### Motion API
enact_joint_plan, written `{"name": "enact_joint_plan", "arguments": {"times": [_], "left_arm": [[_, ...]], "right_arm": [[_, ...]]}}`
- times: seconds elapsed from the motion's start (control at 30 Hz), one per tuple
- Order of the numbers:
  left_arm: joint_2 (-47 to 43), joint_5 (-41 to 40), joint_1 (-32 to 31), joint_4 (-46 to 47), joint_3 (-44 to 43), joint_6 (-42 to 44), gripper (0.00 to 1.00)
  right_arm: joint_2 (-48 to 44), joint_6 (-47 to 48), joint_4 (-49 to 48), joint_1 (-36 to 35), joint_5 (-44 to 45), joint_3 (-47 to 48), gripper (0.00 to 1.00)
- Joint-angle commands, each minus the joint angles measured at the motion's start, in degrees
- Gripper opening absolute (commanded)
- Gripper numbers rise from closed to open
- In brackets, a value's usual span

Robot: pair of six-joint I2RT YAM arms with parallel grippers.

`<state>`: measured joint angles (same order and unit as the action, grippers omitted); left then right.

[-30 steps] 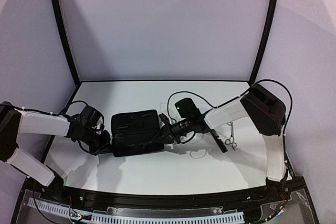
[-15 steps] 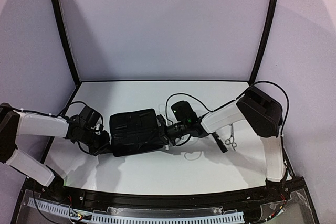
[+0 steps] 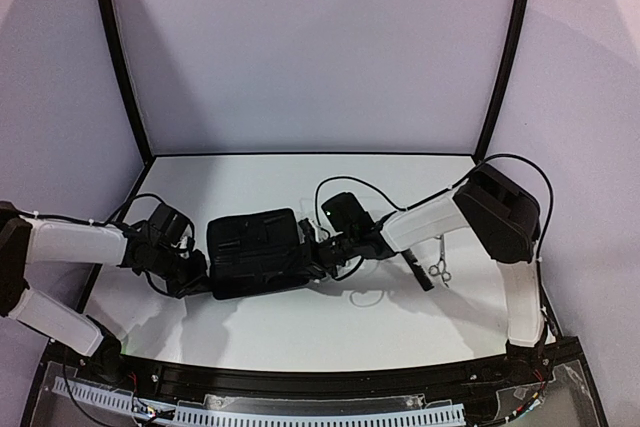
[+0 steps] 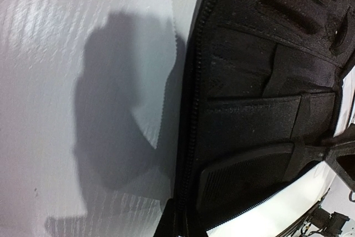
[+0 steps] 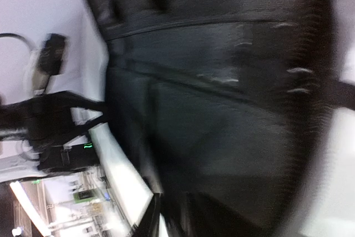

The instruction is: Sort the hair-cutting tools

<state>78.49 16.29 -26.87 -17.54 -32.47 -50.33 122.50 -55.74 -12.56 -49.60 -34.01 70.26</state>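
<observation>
Scissors [image 3: 438, 269] on table [image 3: 250, 187], right of case [image 3: 255, 252].

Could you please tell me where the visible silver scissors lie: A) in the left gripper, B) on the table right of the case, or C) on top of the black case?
B: the scissors rest on the white table, right of the case.

Black zip case [image 3: 255, 250] on white table [image 3: 300, 182]
</observation>
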Motion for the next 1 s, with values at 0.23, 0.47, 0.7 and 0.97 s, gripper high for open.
{"name": "enact_joint_plan", "arguments": {"times": [0.23, 0.47, 0.7, 0.97], "left_arm": [[-2.43, -1.69, -0.24, -0.98, 2.54, 0.84, 0.01], [-2.58, -1.62, -0.28, 0.06, 2.91, 0.78, 0.01], [-3.04, -0.56, -0.28, 1.62, 3.91, 0.37, 0.01], [-2.64, 0.25, -0.28, 2.21, 3.9, 0.49, 0.01]], "right_arm": [[-5.39, 12.99, 22.0, -0.04, 12.85, 4.99, 0.49], [-9.4, 17.52, 29.44, -0.69, 19.56, 6.69, 0.6], [-9.12, 19.37, 32.01, -2.7, 21.08, 7.88, 0.53], [-7.75, 20.87, 35.44, -4.98, 24.96, 12.41, 0.47]]}}
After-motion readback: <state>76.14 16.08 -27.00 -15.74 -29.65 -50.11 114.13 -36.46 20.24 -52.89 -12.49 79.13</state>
